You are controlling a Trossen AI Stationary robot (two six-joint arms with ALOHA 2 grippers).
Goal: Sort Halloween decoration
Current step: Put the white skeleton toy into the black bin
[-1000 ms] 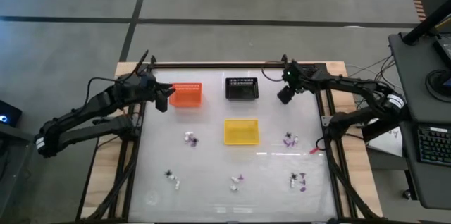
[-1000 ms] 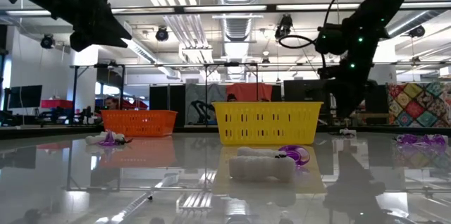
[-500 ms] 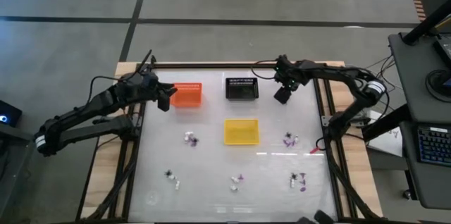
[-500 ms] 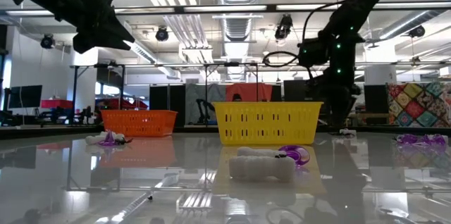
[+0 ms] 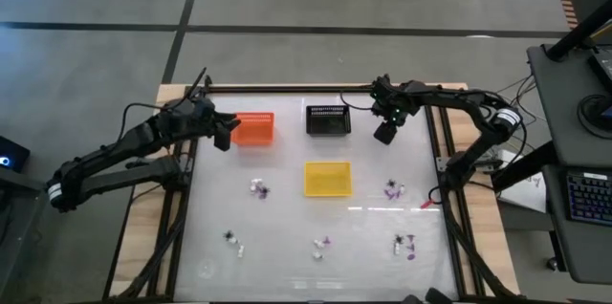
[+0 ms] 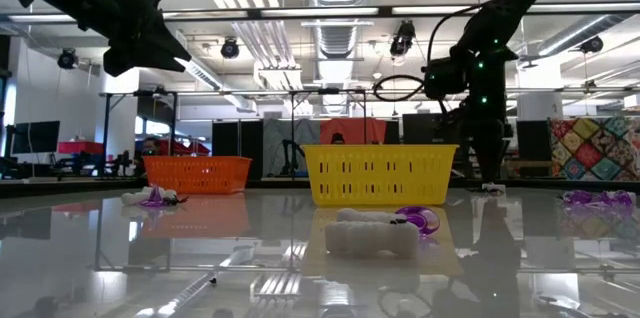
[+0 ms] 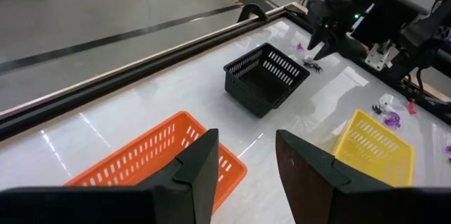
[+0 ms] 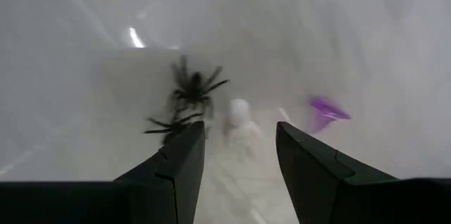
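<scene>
The right gripper [image 8: 232, 155] hangs with fingers spread and empty over the table's far right part, at about one o'clock from the yellow basket [image 5: 327, 178]. Straight ahead of its fingers lie a black spider [image 8: 194, 86], a white piece [image 8: 239, 122] and a purple piece [image 8: 325, 110], the white one nearest the gap. The left gripper [image 7: 246, 164], also spread and empty, waits by the orange basket [image 7: 151, 164], well apart from them.

Baskets [image 5: 252, 129] [image 5: 328, 120] [image 5: 327, 179]: one orange, one black, one yellow, all slotted. Decoration pieces [image 8: 194, 90] [image 8: 240, 115] [image 8: 325, 109]: black spider, white, purple. Table [image 5: 287, 213]: glossy white.
</scene>
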